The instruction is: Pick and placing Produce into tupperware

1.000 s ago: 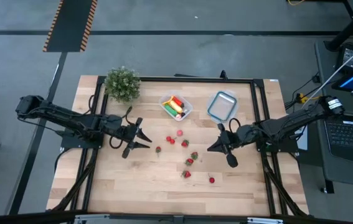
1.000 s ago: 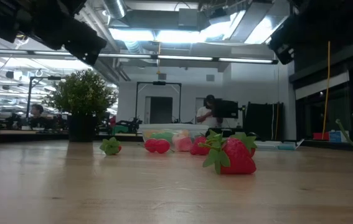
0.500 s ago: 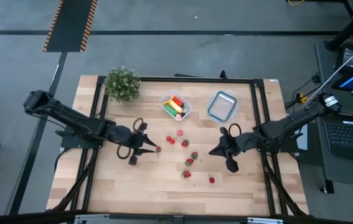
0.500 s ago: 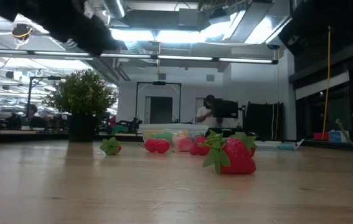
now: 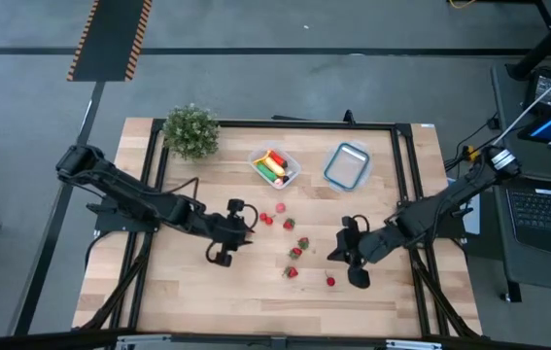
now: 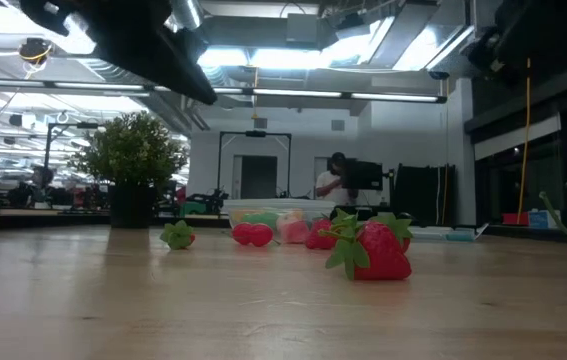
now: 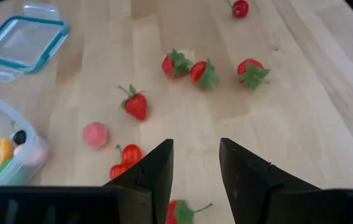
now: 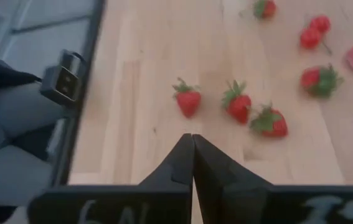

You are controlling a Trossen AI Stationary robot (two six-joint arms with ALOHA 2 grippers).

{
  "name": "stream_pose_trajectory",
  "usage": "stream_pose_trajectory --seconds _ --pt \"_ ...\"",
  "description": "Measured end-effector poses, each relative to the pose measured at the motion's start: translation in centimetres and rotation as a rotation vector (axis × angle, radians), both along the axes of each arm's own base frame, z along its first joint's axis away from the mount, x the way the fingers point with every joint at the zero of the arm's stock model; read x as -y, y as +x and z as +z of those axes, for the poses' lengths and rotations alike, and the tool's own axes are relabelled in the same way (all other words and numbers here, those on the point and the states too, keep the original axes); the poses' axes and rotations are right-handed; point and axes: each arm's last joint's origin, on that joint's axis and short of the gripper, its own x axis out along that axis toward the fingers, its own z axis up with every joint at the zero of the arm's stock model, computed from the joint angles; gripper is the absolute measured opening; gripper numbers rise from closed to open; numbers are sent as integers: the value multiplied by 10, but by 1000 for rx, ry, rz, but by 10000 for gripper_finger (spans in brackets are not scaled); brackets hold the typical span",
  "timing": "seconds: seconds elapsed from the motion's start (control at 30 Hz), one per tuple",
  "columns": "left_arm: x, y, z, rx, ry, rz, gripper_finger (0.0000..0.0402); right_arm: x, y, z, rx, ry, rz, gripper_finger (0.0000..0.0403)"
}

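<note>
Several tiny red strawberries (image 5: 295,253) and other small red pieces lie scattered mid-table. The clear tupperware (image 5: 275,167) stands at the far middle and holds the yellow banana, a green piece and a red piece. My left gripper (image 5: 246,226) is open and hovers at the left end of the scatter. In the left wrist view its fingers (image 7: 195,177) stand on either side of one strawberry (image 7: 176,211) without a visible touch. My right gripper (image 5: 337,253) is shut and hovers right of the scatter, with strawberries (image 8: 188,99) ahead of it (image 8: 193,158).
A bushy potted plant (image 5: 190,129) stands at the far left corner. A clear blue-rimmed piece (image 5: 346,165) lies right of the tupperware. A lone red piece (image 5: 330,281) lies near my right gripper. Bare wood stretches along the near edge. People and equipment show in the room behind (image 6: 338,180).
My left gripper has moved toward the table's right, up to the leftmost strawberry, staying open. My right gripper has shifted toward the near edge. The produce has not moved.
</note>
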Motion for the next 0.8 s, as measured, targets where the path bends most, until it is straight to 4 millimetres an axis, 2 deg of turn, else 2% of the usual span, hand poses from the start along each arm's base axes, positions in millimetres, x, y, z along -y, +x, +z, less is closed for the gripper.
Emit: stream_pose_trajectory --seconds 0.2,0.5,0.67,0.8 --pt "14 2 1 4 31 -12 127 -22 10 0 -135 -83 -44 9" --pt "37 -7 -5 10 49 -6 132 -64 27 0 -243 -86 -66 9" --pt "47 -12 -5 22 16 -1 132 -84 31 0 -286 -106 -103 9" --pt "55 -16 -4 28 11 -29 132 -96 32 -8 -341 -101 -159 9"
